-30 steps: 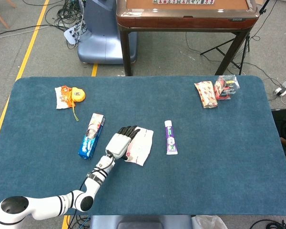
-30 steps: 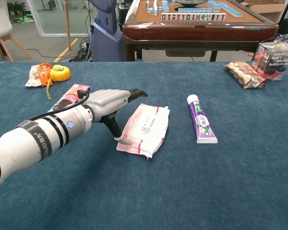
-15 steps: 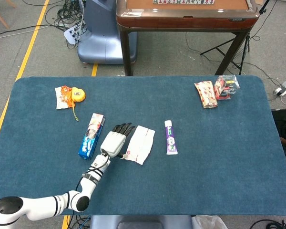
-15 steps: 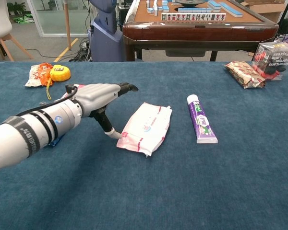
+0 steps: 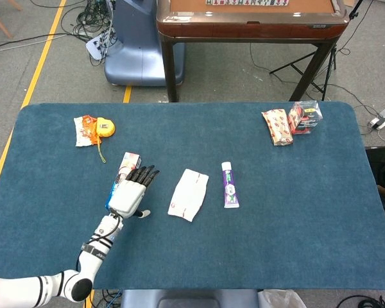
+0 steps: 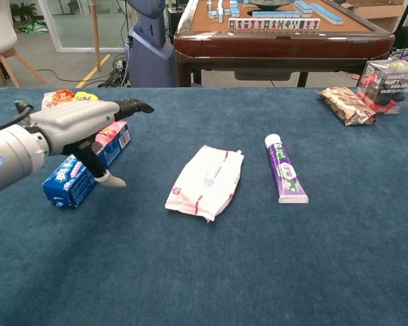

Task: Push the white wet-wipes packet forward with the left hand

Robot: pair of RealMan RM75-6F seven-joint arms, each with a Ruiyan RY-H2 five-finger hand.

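The white wet-wipes packet (image 5: 188, 194) (image 6: 206, 180) lies flat on the blue table, slightly left of centre, with pink print on top. My left hand (image 5: 131, 190) (image 6: 81, 127) hovers to its left, well apart from it, above the blue cookie box. Its fingers are stretched out forward and the thumb hangs down; it holds nothing. My right hand shows in neither view.
A blue cookie box (image 5: 120, 185) (image 6: 85, 164) lies partly under the left hand. A purple-and-white tube (image 5: 229, 185) (image 6: 284, 169) lies right of the packet. A snack bag with a yellow tape measure (image 5: 94, 128) sits far left; snack packets and a box (image 5: 292, 121) far right.
My left hand has left the packet's left edge and drawn back to the left and toward me, over the cookie box. The packet shifted slightly right and now lies untouched.
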